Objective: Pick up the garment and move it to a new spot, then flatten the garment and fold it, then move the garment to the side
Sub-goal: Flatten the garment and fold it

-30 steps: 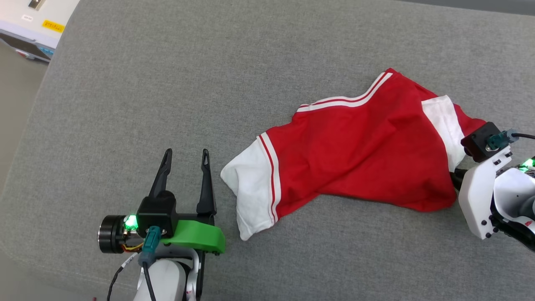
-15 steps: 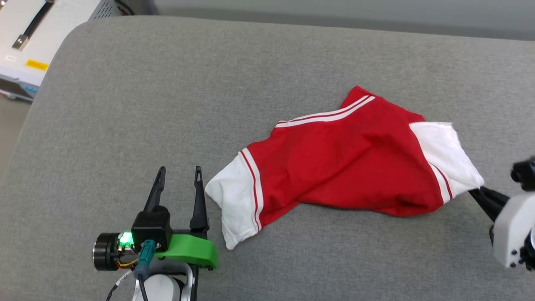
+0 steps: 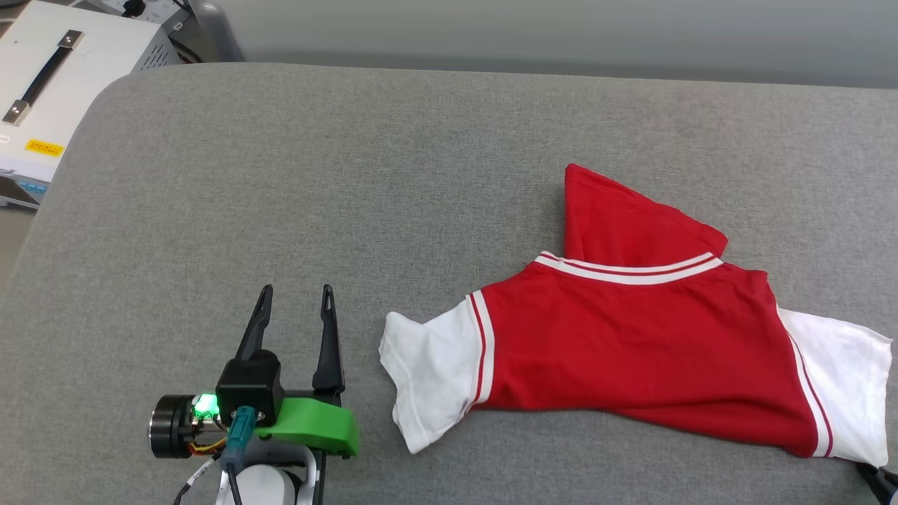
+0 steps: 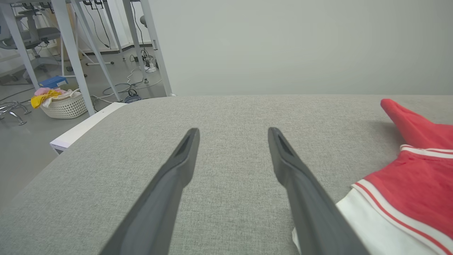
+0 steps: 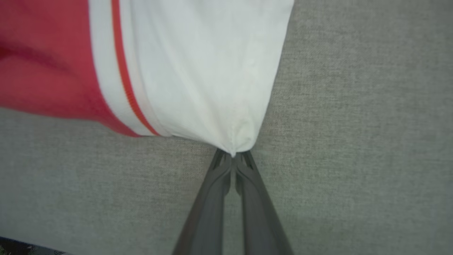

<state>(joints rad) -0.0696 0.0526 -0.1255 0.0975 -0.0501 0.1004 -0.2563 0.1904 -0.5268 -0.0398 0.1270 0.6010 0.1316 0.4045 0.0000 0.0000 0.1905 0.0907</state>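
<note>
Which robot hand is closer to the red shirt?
Right. The right gripper pinches a white sleeve corner of the shirt; the left gripper sits open just beside the other sleeve.

Garment (image 3: 631, 351): red body, white left sleeve (image 3: 428, 372), white right sleeve (image 3: 852, 379).
Trim band (image 3: 628, 270) on the far edge of the body: white with 1 thin red stripe. The same white-red-white pattern runs where each sleeve meets the red.
Surface (image 3: 351, 175): plain grey, fine woven texture.
Left gripper (image 3: 297, 291): black fingers, black housing, bright green bracket (image 3: 312, 424), lit green indicator (image 3: 205, 405).
Right gripper (image 5: 232, 157): dark grey fingers.
Case (image 3: 105, 56), far left: white, with black handle (image 3: 43, 73) and yellow label (image 3: 44, 147).
Basket (image 4: 65, 108): white lattice, holding yellow and pink cloth (image 4: 42, 97).
</note>
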